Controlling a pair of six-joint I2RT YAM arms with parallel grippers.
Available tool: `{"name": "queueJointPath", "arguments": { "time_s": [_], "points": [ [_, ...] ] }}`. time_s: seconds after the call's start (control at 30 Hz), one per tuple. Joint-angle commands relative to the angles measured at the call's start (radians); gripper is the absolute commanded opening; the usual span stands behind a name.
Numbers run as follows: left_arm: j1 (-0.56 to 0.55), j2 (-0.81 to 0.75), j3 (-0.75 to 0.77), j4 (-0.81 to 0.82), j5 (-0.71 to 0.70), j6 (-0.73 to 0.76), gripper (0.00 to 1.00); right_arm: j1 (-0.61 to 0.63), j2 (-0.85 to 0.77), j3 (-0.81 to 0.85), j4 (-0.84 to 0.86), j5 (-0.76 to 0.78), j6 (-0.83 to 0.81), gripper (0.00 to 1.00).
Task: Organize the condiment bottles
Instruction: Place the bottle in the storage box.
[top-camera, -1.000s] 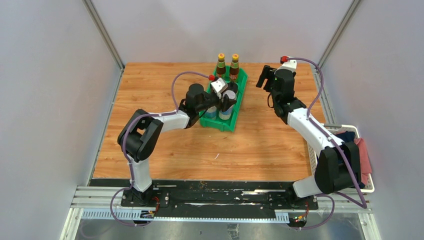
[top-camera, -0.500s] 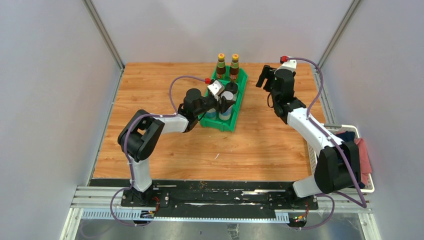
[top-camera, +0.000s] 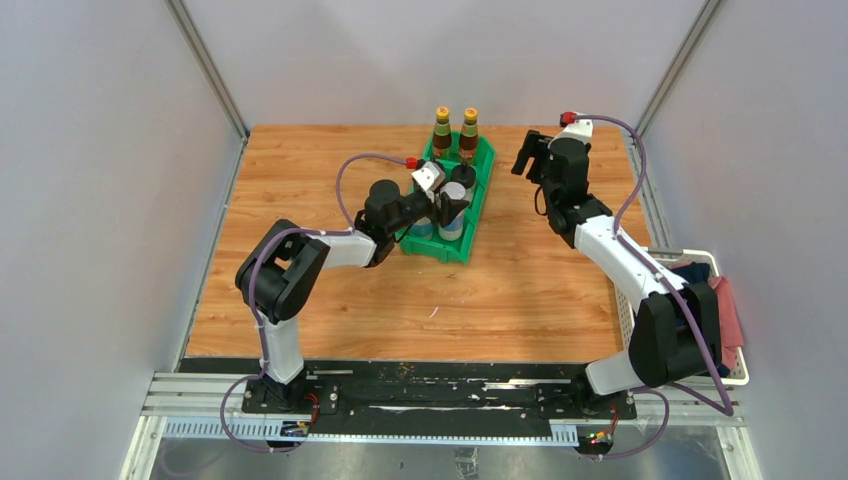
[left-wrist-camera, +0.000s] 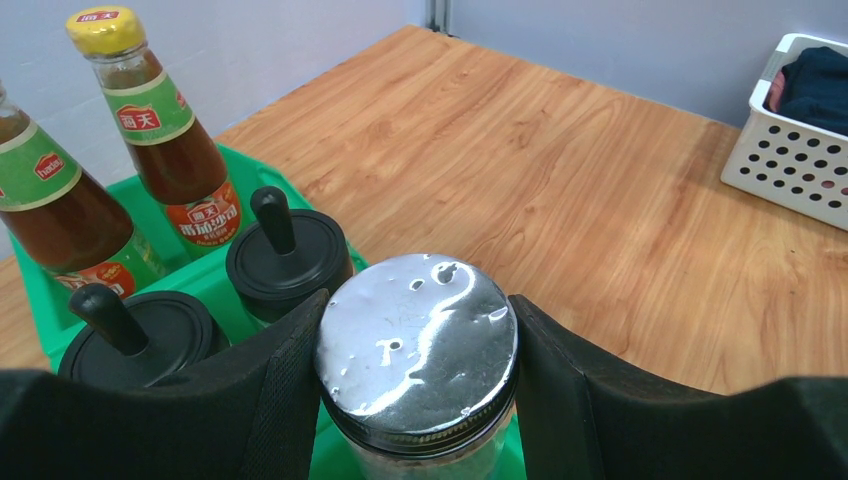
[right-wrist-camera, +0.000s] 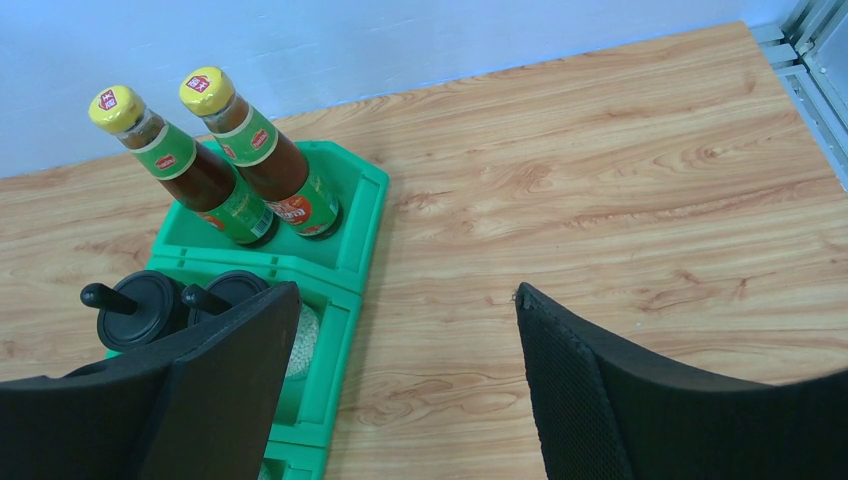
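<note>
A green bin holds two brown sauce bottles with yellow caps in its far compartment and two black-capped shakers in the middle one. My left gripper is shut on a silver-lidded jar, standing in the bin's near compartment; both pads touch the lid's sides. A second blue-labelled jar stands beside it, mostly hidden under the gripper. My right gripper is open and empty, held above the bare table right of the bin. The sauce bottles and shakers show in its view.
A white perforated basket with cloths sits off the table's right edge; it also shows in the left wrist view. Grey walls close the table on three sides. Wooden tabletop lies right of and in front of the bin.
My left arm's wrist has shifted slightly left and back, with the gripper staying around the jar in the bin. The right arm has not moved.
</note>
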Motion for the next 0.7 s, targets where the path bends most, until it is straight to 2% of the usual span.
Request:
{"name": "queueJointPath", "arguments": {
  "time_s": [0.0,0.1,0.33,0.67],
  "points": [
    [0.007,0.006,-0.006,0.050,0.006,-0.005,0.00,-0.015,-0.009,0.009,0.019,-0.005,0.007,0.82],
    [0.007,0.001,-0.008,0.037,0.005,-0.003,0.01,-0.015,-0.011,0.009,0.019,-0.005,0.007,0.82],
    [0.007,-0.006,-0.009,0.021,-0.004,-0.002,0.13,-0.015,-0.011,0.012,0.017,-0.005,0.007,0.82],
    [0.007,-0.008,-0.005,-0.003,-0.028,-0.004,0.41,-0.015,-0.011,0.019,0.016,-0.005,0.005,0.82]
  ]
}}
